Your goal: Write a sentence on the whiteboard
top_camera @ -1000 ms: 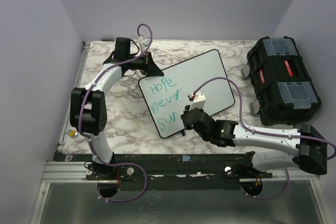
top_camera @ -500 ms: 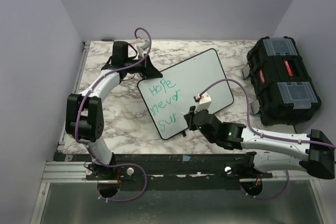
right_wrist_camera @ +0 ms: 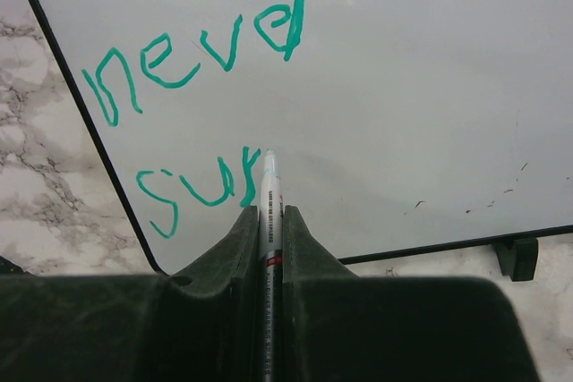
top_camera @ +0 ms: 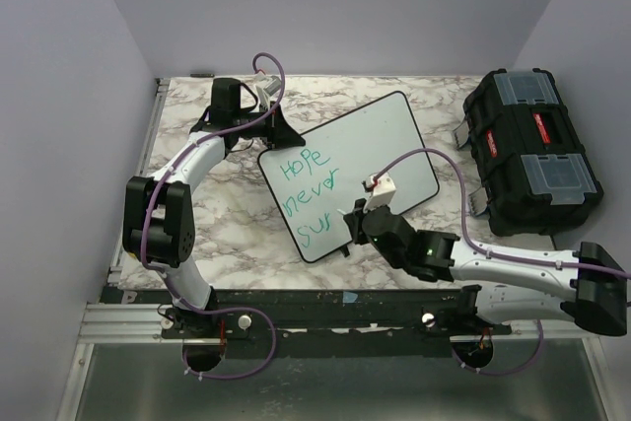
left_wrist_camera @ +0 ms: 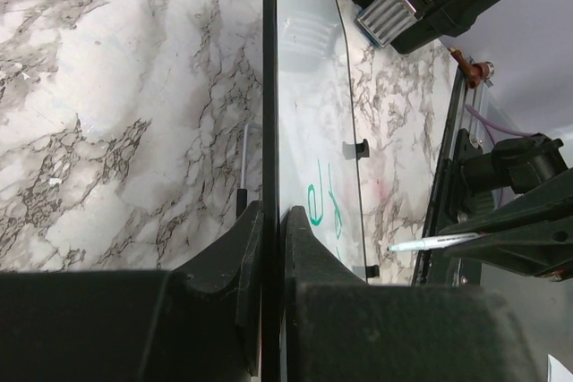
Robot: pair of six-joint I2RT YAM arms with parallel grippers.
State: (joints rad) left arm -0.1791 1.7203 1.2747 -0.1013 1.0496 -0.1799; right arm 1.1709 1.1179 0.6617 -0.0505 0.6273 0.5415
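The whiteboard (top_camera: 385,140) lies tilted on the marble table, black-framed. The sentence (top_camera: 308,187) is in green marker: "Hope", "never", "sur" in stacked lines, also in the right wrist view (right_wrist_camera: 206,42). My left gripper (top_camera: 283,133) is shut on the whiteboard's upper-left edge (left_wrist_camera: 269,87). My right gripper (top_camera: 357,221) is shut on a white marker (right_wrist_camera: 270,194), whose tip hovers off the board just right of the "r" of "sur". The marker also shows in the left wrist view (left_wrist_camera: 434,241).
A black toolbox (top_camera: 527,150) with clear lid compartments stands at the right, close to the board's right corner. The board's small black feet (right_wrist_camera: 517,257) stick out at its edge. A metal rail (top_camera: 325,317) runs along the table's front edge.
The left arm has shifted a little with the board's corner one second ago to now. The right gripper has moved right along the bottom line of writing; since half a second ago little has changed.
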